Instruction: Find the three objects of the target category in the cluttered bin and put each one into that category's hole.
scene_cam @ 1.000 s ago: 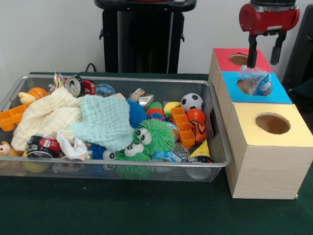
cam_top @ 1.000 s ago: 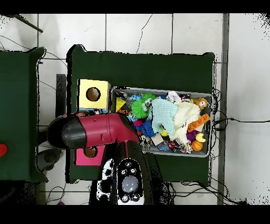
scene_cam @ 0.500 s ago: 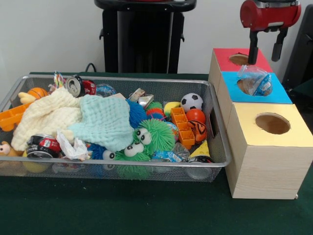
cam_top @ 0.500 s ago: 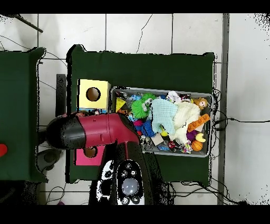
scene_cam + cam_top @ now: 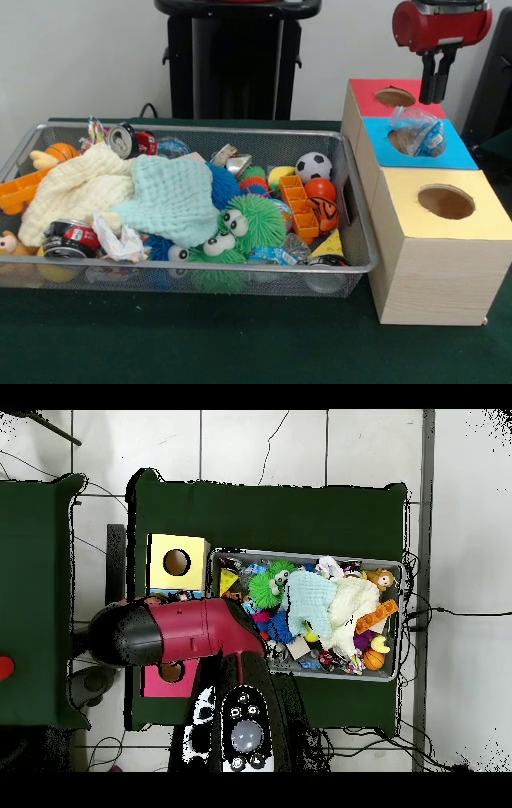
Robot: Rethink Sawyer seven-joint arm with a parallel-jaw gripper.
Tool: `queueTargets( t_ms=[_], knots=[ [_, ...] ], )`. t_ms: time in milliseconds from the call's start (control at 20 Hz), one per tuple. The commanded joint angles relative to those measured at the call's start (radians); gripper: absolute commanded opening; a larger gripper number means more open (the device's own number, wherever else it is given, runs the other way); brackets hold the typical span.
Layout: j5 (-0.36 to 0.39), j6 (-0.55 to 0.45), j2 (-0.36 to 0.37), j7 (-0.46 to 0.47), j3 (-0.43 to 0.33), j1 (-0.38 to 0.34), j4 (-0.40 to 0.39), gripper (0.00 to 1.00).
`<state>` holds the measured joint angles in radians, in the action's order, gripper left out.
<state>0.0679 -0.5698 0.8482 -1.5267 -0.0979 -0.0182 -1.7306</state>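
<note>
Pincer: the pincer (image 5: 437, 86) is hanging above the blue-topped box, its two black fingers drawn close together with nothing between them.
Arm: the red and black arm (image 5: 185, 634) is reaching over the row of boxes in the overhead view, hiding the middle one.
Task's thing: a crumpled clear plastic bag (image 5: 416, 130) is sitting on the blue-topped box (image 5: 460, 154), lying over its hole and sticking up rather than dropped through.
Boxes: three wood-sided boxes are standing in a row just beside the bin's end, red-topped farthest, blue-topped in the middle, yellow-topped box (image 5: 436, 240) nearest, each with a round hole in its lid.
Bin: a wire mesh bin (image 5: 240, 276) is holding a jumble: a cream cloth (image 5: 76, 192), a pale green cloth (image 5: 172, 200), a green fuzzy toy with eyes (image 5: 236, 232), a small football (image 5: 314, 166), an orange ball (image 5: 320, 189), drink cans and wrappers.
Worktop: the worktop (image 5: 200, 344) is wearing a dark green cloth, bare in front of the bin.
Room: a plain pale wall is running behind; a pale tiled floor (image 5: 300, 444) is showing round the worktop in the overhead view, with cables trailing across it.
</note>
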Motion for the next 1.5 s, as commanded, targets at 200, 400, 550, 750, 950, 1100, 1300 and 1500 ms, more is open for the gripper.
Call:
queueTargets(
  t_ms=[200, 400, 550, 750, 950, 1100, 1300, 1500],
  knots=[
    [-0.015, -0.084, -0.025, -0.080, -0.061, -0.031, -0.044, 0.00],
    [-0.019, -0.085, -0.023, -0.082, -0.062, -0.031, -0.047, 0.00],
    [-0.011, -0.061, -0.044, -0.092, -0.059, -0.026, -0.045, 0.00],
    [0.000, -0.031, -0.066, -0.100, -0.052, -0.019, -0.043, 0.00],
    [0.009, -0.010, -0.083, -0.106, -0.047, -0.014, -0.039, 0.00],
    [0.019, 0.019, -0.101, -0.114, -0.041, -0.007, -0.040, 0.00],
    [0.027, 0.041, -0.114, -0.122, -0.033, 0.000, -0.043, 0.00],
    [0.030, 0.048, -0.122, -0.127, -0.027, 0.006, -0.041, 0.00]
  ],
)
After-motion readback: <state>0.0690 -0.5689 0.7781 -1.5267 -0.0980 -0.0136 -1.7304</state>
